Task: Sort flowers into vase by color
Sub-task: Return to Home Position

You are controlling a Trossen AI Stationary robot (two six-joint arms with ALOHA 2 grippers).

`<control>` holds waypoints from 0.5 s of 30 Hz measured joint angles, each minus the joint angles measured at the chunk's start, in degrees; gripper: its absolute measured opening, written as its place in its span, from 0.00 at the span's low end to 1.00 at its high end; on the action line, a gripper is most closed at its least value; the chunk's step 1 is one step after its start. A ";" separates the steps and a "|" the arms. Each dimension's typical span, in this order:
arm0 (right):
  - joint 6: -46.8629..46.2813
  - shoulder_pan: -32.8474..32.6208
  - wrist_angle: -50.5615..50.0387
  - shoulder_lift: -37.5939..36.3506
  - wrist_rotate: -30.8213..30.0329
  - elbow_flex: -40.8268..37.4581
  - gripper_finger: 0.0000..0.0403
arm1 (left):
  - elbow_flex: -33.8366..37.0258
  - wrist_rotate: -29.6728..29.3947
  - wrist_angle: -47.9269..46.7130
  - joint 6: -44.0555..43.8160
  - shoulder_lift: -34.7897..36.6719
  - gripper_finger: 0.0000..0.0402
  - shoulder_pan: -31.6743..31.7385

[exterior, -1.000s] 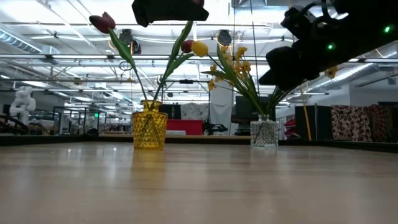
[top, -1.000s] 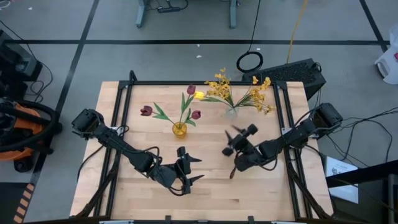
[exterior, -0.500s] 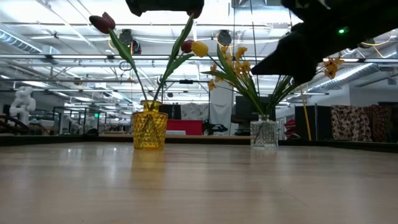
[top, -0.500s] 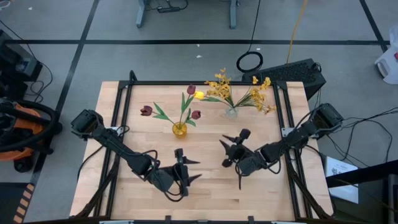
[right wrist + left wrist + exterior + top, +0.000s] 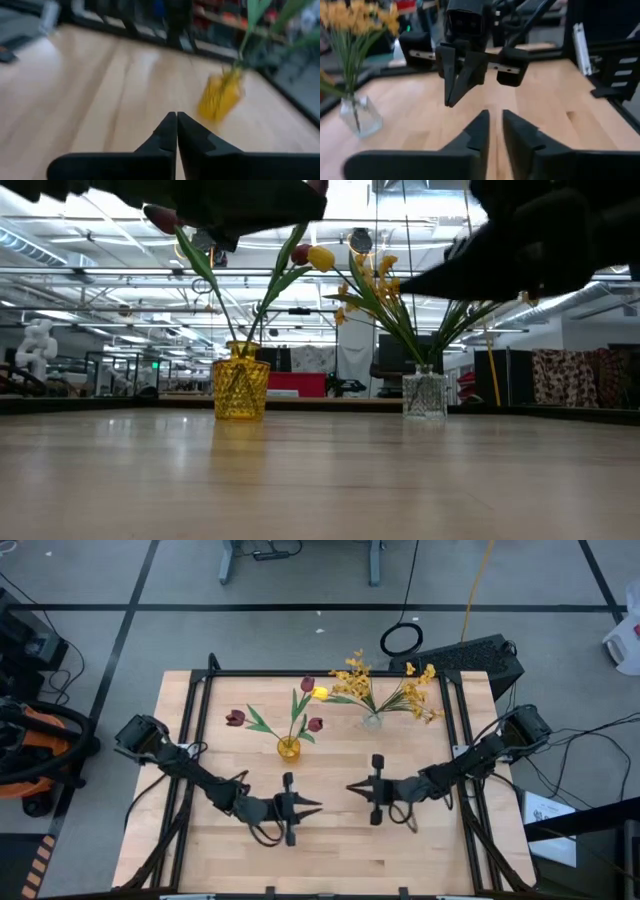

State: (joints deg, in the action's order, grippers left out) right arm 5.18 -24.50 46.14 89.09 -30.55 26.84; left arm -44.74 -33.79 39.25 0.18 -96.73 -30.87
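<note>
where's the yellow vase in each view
high view: yellow vase just left of picture centre
low view: left of centre
left wrist view: not in it
right wrist view: ahead of the right tool, off to one side
shared landmark: clear vase, right of it in high and low views

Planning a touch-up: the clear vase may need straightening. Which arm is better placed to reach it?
Right, probably: the right gripper sits nearer the clear vase, while the left gripper is closer to the yellow vase.

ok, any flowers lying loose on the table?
No, the high view shows red tulips in the yellow vase and yellow flowers in the clear vase.
</note>
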 joint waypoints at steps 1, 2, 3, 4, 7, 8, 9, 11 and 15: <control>2.10 0.25 3.02 -0.55 1.47 -0.91 0.01 | 1.07 0.72 2.64 1.77 0.11 0.12 0.17; 3.89 0.72 5.48 -1.27 3.04 -1.78 0.01 | 1.91 1.74 4.77 3.43 0.37 0.08 0.21; 5.00 1.31 7.19 -2.24 4.91 -2.47 0.00 | 2.80 2.61 6.63 4.77 0.96 0.04 0.30; 5.78 1.86 8.10 -3.50 6.77 -3.22 0.00 | 3.77 3.45 7.93 5.68 1.84 0.02 0.41; 6.18 3.43 7.97 -8.88 11.24 -6.51 0.00 | 6.44 5.03 8.89 6.68 4.75 0.02 1.05; 5.99 3.89 7.96 -10.76 12.10 -7.98 0.00 | 7.74 5.08 8.64 6.69 5.97 0.02 1.25; 5.71 4.24 8.01 -12.74 12.90 -9.53 0.00 | 8.92 5.14 8.56 6.61 7.19 0.02 1.39; 4.66 4.95 7.88 -16.64 14.15 -12.80 0.00 | 11.30 5.98 8.94 6.37 9.62 0.02 1.74; 2.64 6.20 8.84 -22.38 16.92 -17.80 0.00 | 15.91 8.55 11.00 6.59 13.59 0.01 2.42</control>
State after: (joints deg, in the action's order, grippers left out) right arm 7.82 -18.29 54.98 66.71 -13.62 9.05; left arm -28.83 -25.23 50.25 6.76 -83.14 -28.44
